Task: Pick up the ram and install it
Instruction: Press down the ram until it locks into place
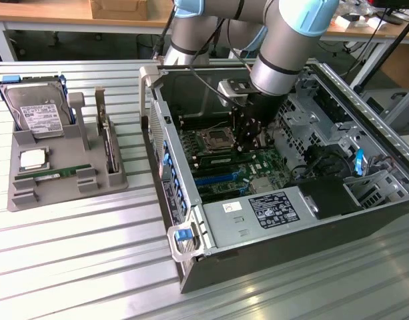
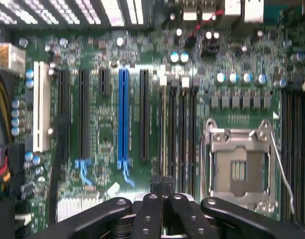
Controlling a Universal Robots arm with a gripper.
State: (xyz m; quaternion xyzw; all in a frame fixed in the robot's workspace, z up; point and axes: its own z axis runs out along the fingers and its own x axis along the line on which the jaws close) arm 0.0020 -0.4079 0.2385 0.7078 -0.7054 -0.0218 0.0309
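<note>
One ram [image 1: 57, 175], a thin green stick, lies flat in the grey holder [image 1: 64, 193] at the exterior view's left. My gripper [image 1: 247, 148] is far from it, down inside the open computer case [image 1: 165, 140], just above the motherboard beside the processor socket [image 1: 214, 139]. In the wrist view the black fingers [image 2: 151, 209] are shut together with nothing between them, and my gripper [image 2: 162, 181] sits at the end of the row of memory slots [image 2: 179, 124]. The slot nearest the tips seems to carry a thin stick [image 2: 164, 129] seen edge-on; I cannot tell for sure.
The holder also carries a silver hard drive [image 1: 37, 113], a small square processor chip [image 1: 32, 159] and an upright card [image 1: 107, 143]. Inside the case are a blue expansion slot [image 2: 123, 114], a metal socket frame [image 2: 239, 164] and a labelled grey box [image 1: 257, 213].
</note>
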